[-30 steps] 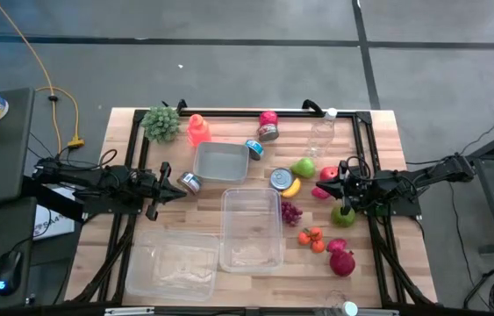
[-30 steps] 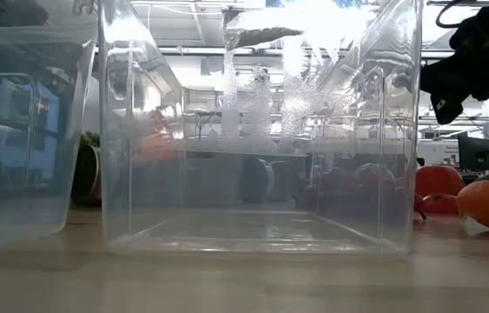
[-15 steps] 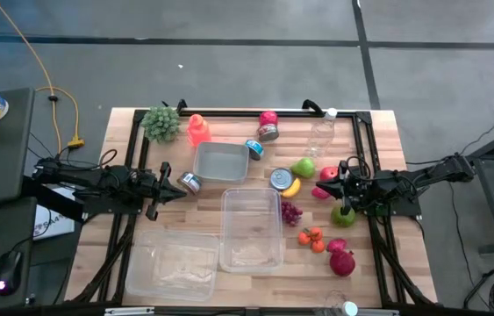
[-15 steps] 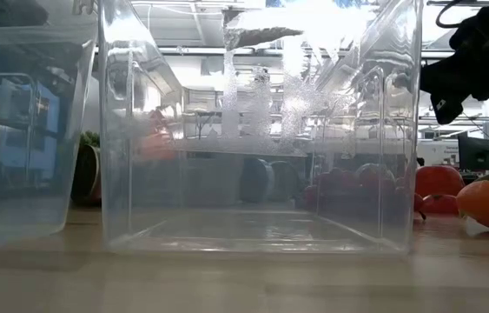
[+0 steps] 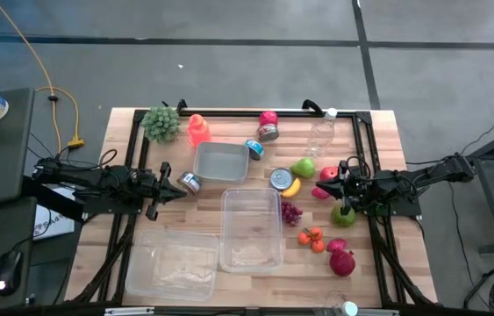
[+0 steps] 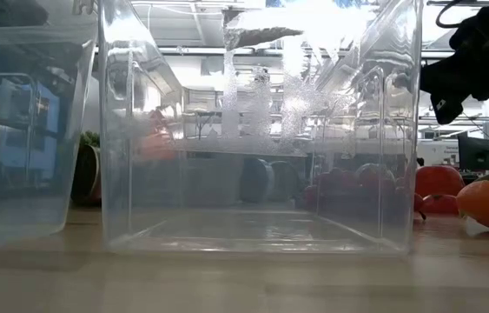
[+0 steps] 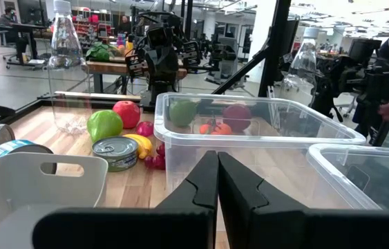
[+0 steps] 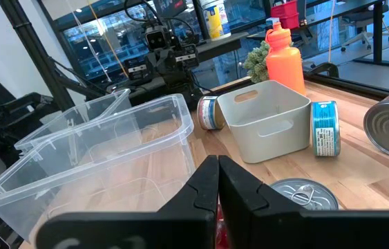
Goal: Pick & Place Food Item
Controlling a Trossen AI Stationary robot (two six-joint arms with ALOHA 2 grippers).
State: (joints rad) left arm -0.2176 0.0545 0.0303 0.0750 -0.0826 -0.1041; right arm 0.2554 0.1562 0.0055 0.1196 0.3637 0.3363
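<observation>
Fruit lies on the table's right half: a green pear [image 5: 304, 167], a banana [image 5: 291, 188], grapes [image 5: 291, 211], tangerines [image 5: 311, 237], a pomegranate [image 5: 341, 262] and a red apple [image 5: 329, 174]. A clear bin [image 5: 251, 228] stands on its base in the middle. My right gripper [image 5: 324, 182] [image 8: 217, 160] is shut and hovers beside the red apple, pointing toward the table's left. My left gripper [image 5: 179, 187] [image 7: 217, 158] is shut too; it sits at the left, close to a small can [image 5: 189, 183], and points right.
A grey-white bin [image 5: 221, 161] stands behind the clear bin, and a second clear tub [image 5: 172, 263] sits at the near left. Cans [image 5: 282, 178] [image 5: 254, 149], an orange bottle [image 5: 197, 129], a plant [image 5: 161, 123] and a clear bottle [image 5: 321, 132] stand toward the far edge.
</observation>
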